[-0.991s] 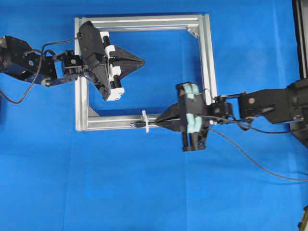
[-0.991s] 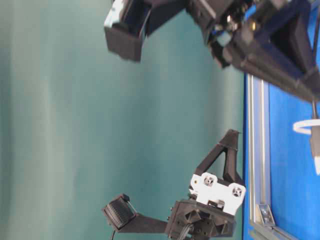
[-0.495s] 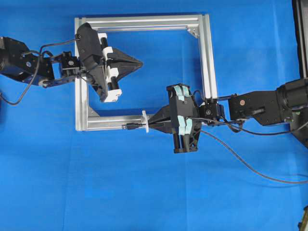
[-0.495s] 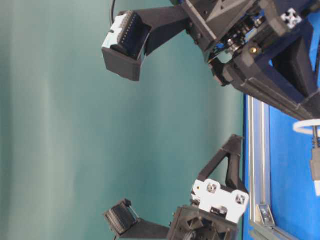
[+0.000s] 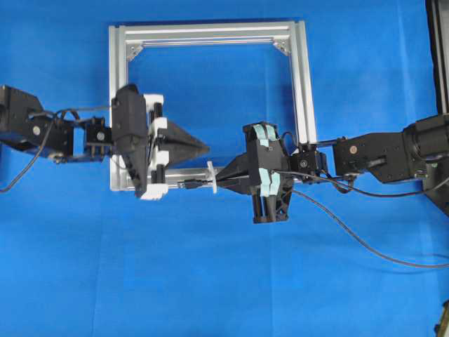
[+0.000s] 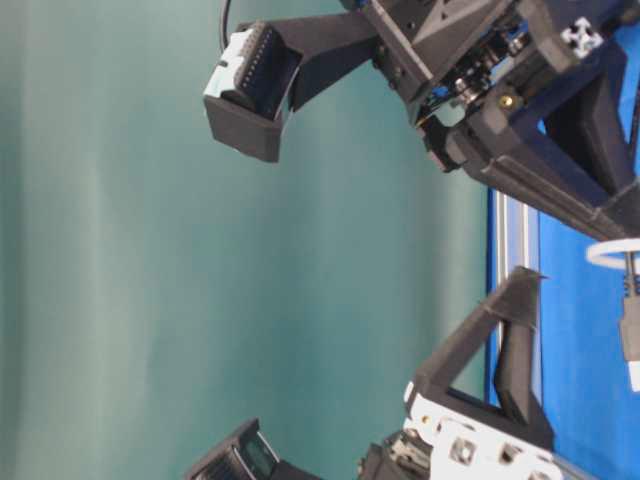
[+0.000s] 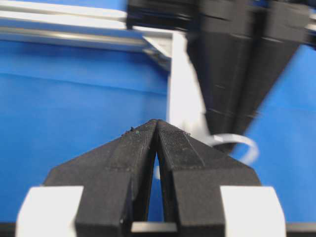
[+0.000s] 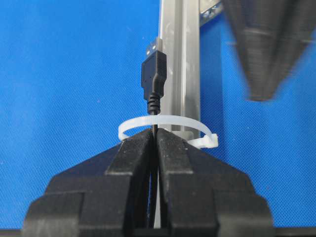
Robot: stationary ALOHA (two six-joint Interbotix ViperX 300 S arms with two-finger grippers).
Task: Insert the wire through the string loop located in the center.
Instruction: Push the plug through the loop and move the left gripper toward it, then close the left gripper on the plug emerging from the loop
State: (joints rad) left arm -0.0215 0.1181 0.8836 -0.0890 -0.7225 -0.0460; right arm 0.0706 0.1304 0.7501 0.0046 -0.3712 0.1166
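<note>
The wire (image 8: 154, 81) is pinched between the shut jaws of the right gripper (image 8: 154, 136), its plug with the metal tip already poking out past the string loop (image 8: 168, 126), so the cable runs through the loop in the right wrist view. The loop is a whitish band fixed at the middle of the near rail of the frame (image 5: 302, 84), a square silver aluminium frame lying flat on the blue table (image 5: 210, 281). In the overhead view the plug (image 5: 188, 184) sits just left of the loop (image 5: 210, 175), lying along the near rail, with the right gripper (image 5: 223, 180) just right of the loop, fingertips almost touching it. Behind that gripper the wire trails right and toward the near side across the table (image 5: 365, 242), a long thin black line. The left gripper (image 5: 205, 149) comes in from the left over the frame's left rail, jaws pressed together and holding nothing, tip pointing right and sitting near the loop, slightly on the far side of the rail, apart from the plug. In the left wrist view the left gripper (image 7: 156, 123) is shut, the loop (image 7: 239, 145) blurry just beyond it on the right. The table-level view shows the loop (image 6: 612, 252) with the plug (image 6: 630, 335) hanging through it.
</note>
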